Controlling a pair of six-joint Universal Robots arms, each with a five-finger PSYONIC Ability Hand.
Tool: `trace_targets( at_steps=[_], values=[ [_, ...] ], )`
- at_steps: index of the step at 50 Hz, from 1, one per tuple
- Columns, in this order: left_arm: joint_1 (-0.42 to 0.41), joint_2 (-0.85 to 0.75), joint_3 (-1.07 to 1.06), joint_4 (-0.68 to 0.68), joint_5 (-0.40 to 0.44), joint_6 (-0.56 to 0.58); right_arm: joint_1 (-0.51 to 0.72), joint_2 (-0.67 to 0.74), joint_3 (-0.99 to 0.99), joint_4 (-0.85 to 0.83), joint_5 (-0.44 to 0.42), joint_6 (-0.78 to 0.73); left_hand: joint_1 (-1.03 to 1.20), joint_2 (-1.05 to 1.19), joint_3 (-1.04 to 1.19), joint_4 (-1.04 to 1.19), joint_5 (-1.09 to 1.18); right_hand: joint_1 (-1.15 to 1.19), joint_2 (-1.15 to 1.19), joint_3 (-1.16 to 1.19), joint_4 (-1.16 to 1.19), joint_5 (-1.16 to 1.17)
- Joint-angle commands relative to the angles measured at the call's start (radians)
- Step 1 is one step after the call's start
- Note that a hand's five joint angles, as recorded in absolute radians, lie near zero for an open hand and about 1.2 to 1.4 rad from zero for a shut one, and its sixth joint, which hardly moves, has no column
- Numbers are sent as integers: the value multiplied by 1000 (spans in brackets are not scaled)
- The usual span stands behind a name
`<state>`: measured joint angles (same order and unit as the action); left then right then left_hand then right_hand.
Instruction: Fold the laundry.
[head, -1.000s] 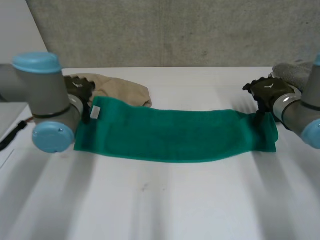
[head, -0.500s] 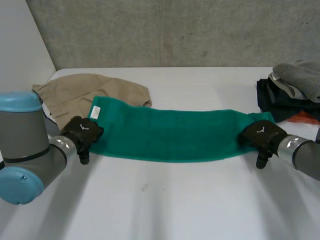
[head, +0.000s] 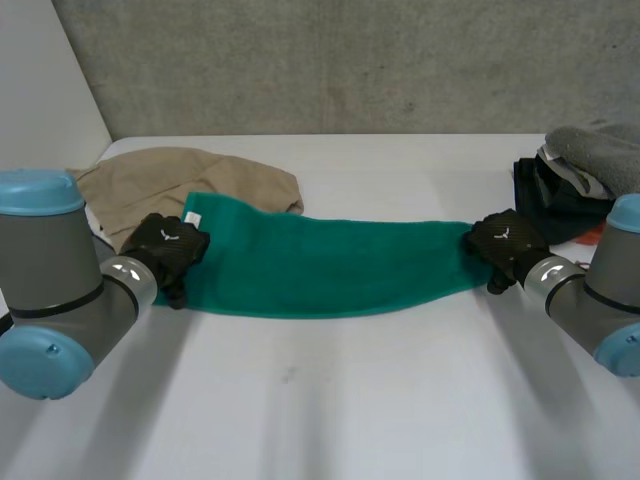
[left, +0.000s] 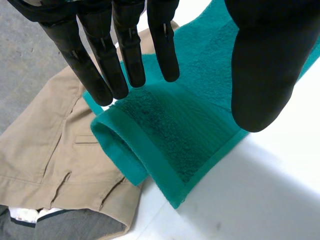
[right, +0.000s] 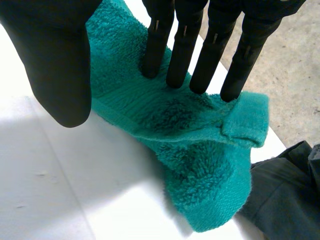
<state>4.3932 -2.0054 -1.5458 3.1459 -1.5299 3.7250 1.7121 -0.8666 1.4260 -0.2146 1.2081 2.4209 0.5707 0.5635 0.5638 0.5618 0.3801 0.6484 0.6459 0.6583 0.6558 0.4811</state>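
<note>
Green towel (head: 330, 270) ends beneath straight fingers (left: 127, 50)

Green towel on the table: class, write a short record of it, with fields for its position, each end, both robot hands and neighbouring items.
towel: green towel, stretched lengthwise across the white table
left end: rolled over, under the left robot hand, fingers straight
right end: rumpled, right robot hand resting straight fingers on it
neighbours: tan trousers by the left end; dark clothes pile by the right end
</note>
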Motion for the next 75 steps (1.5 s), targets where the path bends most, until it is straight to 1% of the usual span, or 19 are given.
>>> trace_targets(
  at_steps=[1, 2, 4, 15, 17, 18, 20, 25, 29, 30, 34, 40, 45, 51, 56, 61, 67, 73, 75],
  values=[
    [-1, -19, 18, 8, -15, 1, 7, 61, -71, 3, 2, -59, 33, 40, 40, 42, 49, 201, 204, 191, 194, 194],
    [-1, -24, 21, 10, -18, 1, 7, 70, -88, 3, 2, -66, 30, 37, 37, 39, 46, 283, 285, 273, 275, 276],
    [-3, -27, 24, 11, -21, 1, 7, 80, -102, 0, 2, -68, 27, 35, 34, 36, 43, 336, 339, 326, 329, 329],
    [-11, -36, 32, 17, -41, -1, 4, 149, -210, 23, 5, -82, 16, 23, 23, 24, 32, 360, 362, 350, 352, 353],
    [-11, -35, 32, 19, -41, -1, 3, 150, -219, 29, 1, -80, 16, 23, 23, 24, 32, 526, 529, 516, 519, 519],
    [-11, -36, 32, 22, -41, -1, 1, 146, -226, 40, 1, -77, 16, 23, 23, 24, 32, 746, 748, 736, 738, 738],
    [-14, -36, 33, 23, -41, 1, 4, 133, -223, 60, 5, -72, 13, 20, 20, 22, 29, 748, 750, 738, 740, 741],
    [-28, -36, 27, 20, -47, 1, 6, 23, -185, 190, -10, -23, 7, 14, 14, 16, 23, 748, 750, 738, 740, 741],
    [-41, -32, 9, 19, -55, -8, 18, -110, -168, 354, -15, 58, -34, -27, -27, -25, -18, 748, 750, 738, 740, 741],
    [-46, -32, -2, 20, -55, -14, 20, -165, -170, 426, -15, 94, -43, -36, -36, -34, -27, 748, 750, 738, 740, 741],
    [-57, -33, -16, 22, -52, -30, 15, -279, -191, 572, -15, 200, -66, -59, -60, -58, -50, 748, 750, 738, 740, 741],
    [-72, -62, -4, 40, -58, -25, -19, -362, -265, 684, -15, 363, -67, -59, -60, -58, -51, 748, 750, 738, 740, 741],
    [-70, -114, 21, 46, -65, -16, -52, -390, -292, 776, -57, 455, -43, -36, -36, -34, -27, 748, 750, 738, 740, 741],
    [-64, -156, 49, 63, -69, 32, -80, -382, -286, 779, -91, 504, 10, 17, 17, 19, 26, 748, 750, 738, 740, 741],
    [-58, -193, 69, 85, -75, 81, -83, -341, -283, 765, -82, 518, 60, 67, 67, 68, 76, 748, 750, 738, 740, 741],
    [-64, -226, 93, 92, -88, 114, -80, -298, -282, 764, -67, 521, 218, 225, 225, 227, 234, 748, 750, 738, 740, 741],
    [-67, -250, 113, 106, -99, 125, -74, -282, -276, 758, -58, 518, 242, 249, 248, 250, 258, 748, 750, 738, 740, 741],
    [-63, -259, 131, 112, -98, 127, -72, -282, -256, 735, -58, 509, 540, 548, 547, 549, 556, 748, 750, 738, 740, 741],
    [-61, -257, 134, 114, -96, 127, -72, -284, -251, 729, -58, 506, 588, 595, 595, 597, 604, 748, 750, 738, 740, 741]
  ],
)
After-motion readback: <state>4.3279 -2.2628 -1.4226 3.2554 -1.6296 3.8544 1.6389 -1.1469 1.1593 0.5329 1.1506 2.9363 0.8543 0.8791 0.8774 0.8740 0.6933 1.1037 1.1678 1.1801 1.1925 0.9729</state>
